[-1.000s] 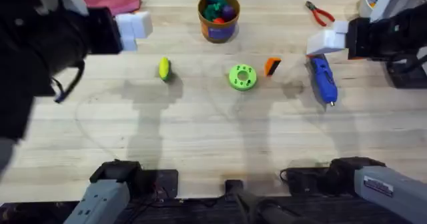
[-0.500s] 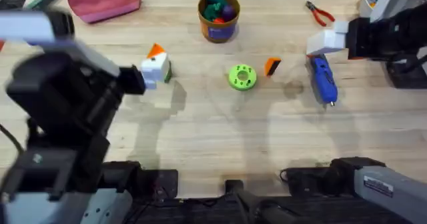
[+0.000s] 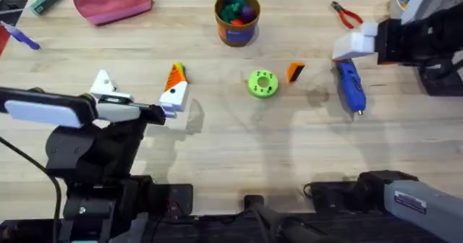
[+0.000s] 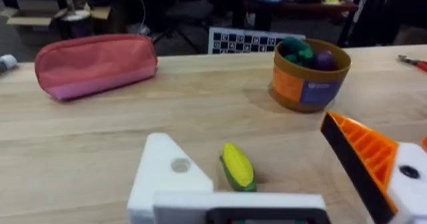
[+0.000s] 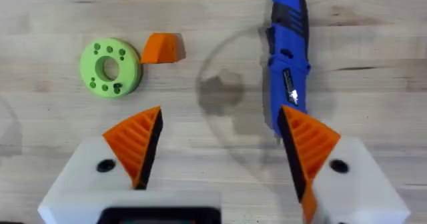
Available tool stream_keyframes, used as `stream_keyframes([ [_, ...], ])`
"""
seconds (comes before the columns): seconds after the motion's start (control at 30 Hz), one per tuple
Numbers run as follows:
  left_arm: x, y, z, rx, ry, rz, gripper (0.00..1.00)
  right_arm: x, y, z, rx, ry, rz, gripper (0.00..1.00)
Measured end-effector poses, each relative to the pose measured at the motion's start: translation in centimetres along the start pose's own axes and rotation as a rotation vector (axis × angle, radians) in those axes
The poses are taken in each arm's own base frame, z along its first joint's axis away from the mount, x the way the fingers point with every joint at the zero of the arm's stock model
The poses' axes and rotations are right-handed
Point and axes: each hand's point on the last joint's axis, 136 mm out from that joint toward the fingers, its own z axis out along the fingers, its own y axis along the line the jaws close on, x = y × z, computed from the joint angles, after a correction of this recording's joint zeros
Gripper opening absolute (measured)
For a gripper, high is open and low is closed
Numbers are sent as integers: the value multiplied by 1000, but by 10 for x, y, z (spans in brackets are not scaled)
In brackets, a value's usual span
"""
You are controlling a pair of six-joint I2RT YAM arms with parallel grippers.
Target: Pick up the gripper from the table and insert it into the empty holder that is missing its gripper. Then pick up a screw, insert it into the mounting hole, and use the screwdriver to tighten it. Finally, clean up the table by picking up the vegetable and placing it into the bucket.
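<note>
- The gripper (the loose orange wedge) lies mid-table between the green disc and the screwdriver.
- Left gripper open, empty, held level above the table.
- Right gripper open, empty, near the table's right edge.

Even, bright overhead light is falling on the table; soft diffuse shadows are lying on the wood below the arms. No glare is showing. The left wrist view is reading soft, with the holder blurring at close range.
</note>
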Motion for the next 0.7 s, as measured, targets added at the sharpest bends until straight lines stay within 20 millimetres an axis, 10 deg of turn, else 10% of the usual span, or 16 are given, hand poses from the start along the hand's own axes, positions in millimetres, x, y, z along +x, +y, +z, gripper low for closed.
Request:
stream_keyframes([
  [0.7, -17, -2, -4, 5, -78, 13, 986, 0, 0, 0, 0, 0, 0, 994],
])
